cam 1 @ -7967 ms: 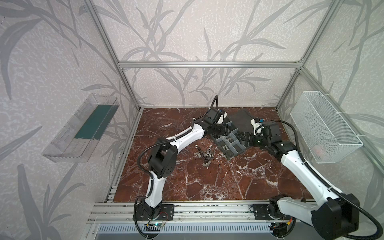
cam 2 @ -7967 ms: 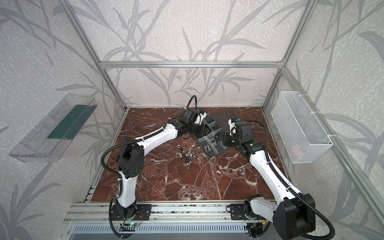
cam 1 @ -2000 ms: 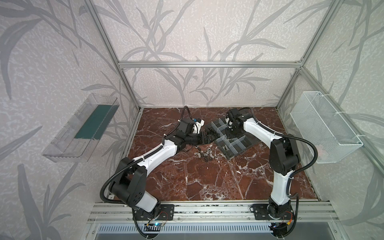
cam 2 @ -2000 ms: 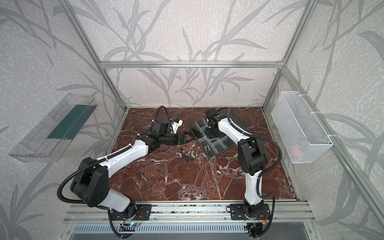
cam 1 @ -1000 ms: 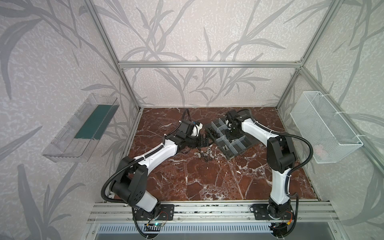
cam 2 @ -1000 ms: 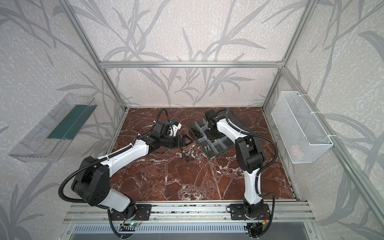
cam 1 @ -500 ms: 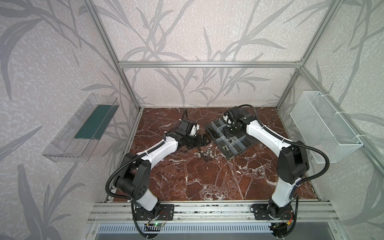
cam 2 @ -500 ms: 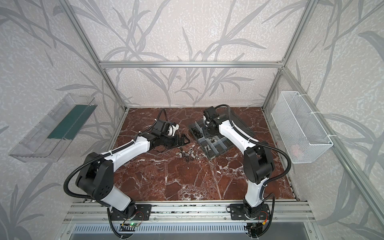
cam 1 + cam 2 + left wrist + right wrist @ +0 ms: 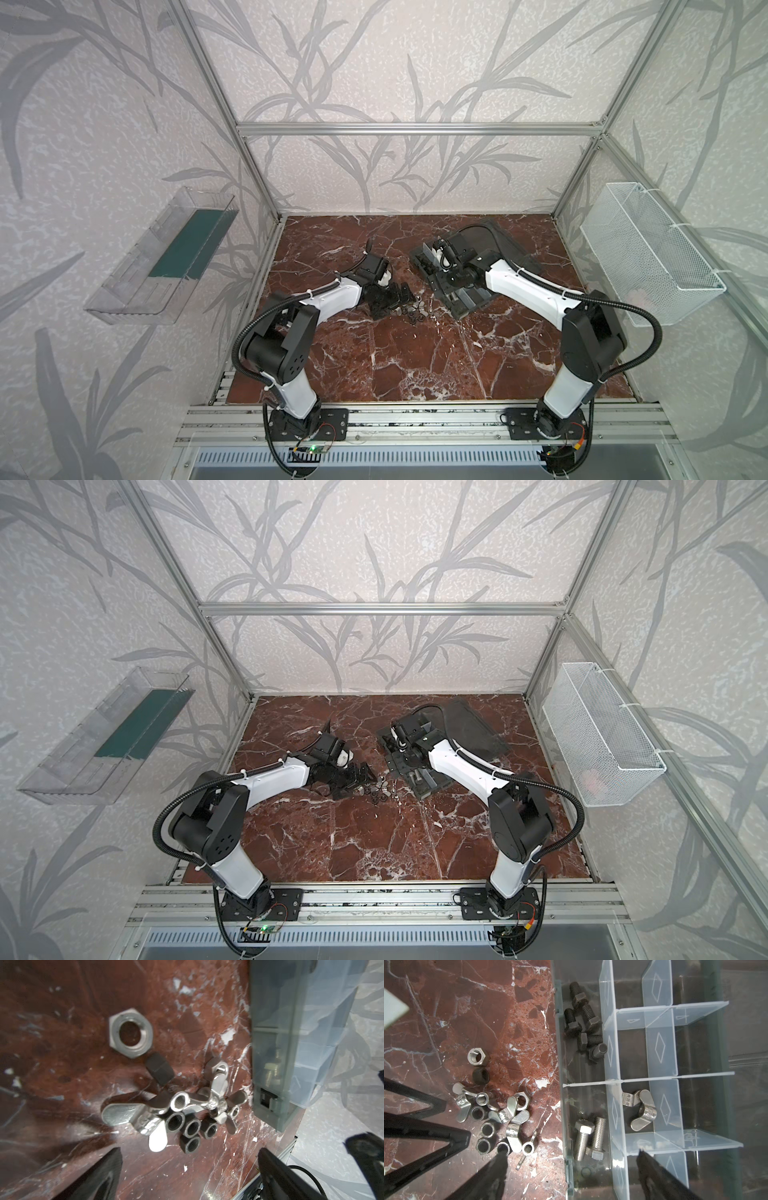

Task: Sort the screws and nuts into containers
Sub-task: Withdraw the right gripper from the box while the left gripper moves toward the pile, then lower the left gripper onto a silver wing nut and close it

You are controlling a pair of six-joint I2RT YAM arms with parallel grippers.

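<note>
Two grippers are shown with fingers spread wide and nothing held in either. The left gripper (image 9: 392, 298) is lowered close to the marble table (image 9: 415, 365), left of its middle, and is aimed at the loose nuts (image 9: 182, 1113). These nuts, silver wing and hex ones mixed with small black ones, are heaped near the table's middle, just beside the left wall of the organizer box (image 9: 560, 1064). One large hex nut (image 9: 131, 1032) is seen a little apart from the heap. The box is set open right of the middle, in the table's far half. Five dark screws (image 9: 584, 1022) are gathered in one edge compartment, two silver screws (image 9: 588, 1138) in the next, and two wing nuts (image 9: 640, 1111) in the compartment beside that. The right gripper (image 9: 571, 1152) is held over the box's left wall, one finger above the heap and the other above the dividers.
</note>
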